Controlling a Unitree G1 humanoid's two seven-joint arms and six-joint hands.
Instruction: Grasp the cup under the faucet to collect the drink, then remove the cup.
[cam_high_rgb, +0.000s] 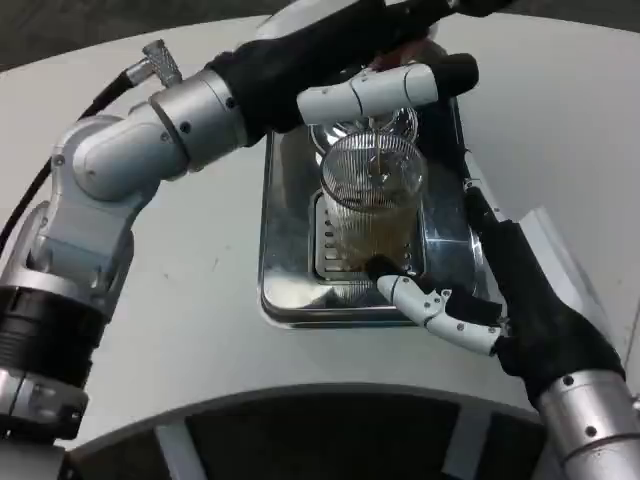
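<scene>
Head view of a white tabletop (200, 300) carrying a shiny metal drip tray (285, 250) with a slotted grate. A clear ribbed cup (372, 195) stands upright on the grate at the tray's centre, partly filled with an amber-brown drink; a thin stream of the same liquid enters its open top from above, where the metal faucet (395, 125) is largely hidden behind the left arm. The left robot hand (395, 85) reaches in from the upper left over the tray, a white finger with a black tip lying across the space just above the cup's rim; whether it presses or holds anything cannot be told. The right robot hand (455, 310) comes in from the lower right along the tray's right edge, its white fingers (420, 298) extended toward the cup's base, one black fingertip at or just beside the glass. A firm grip on the cup is not evident.
</scene>
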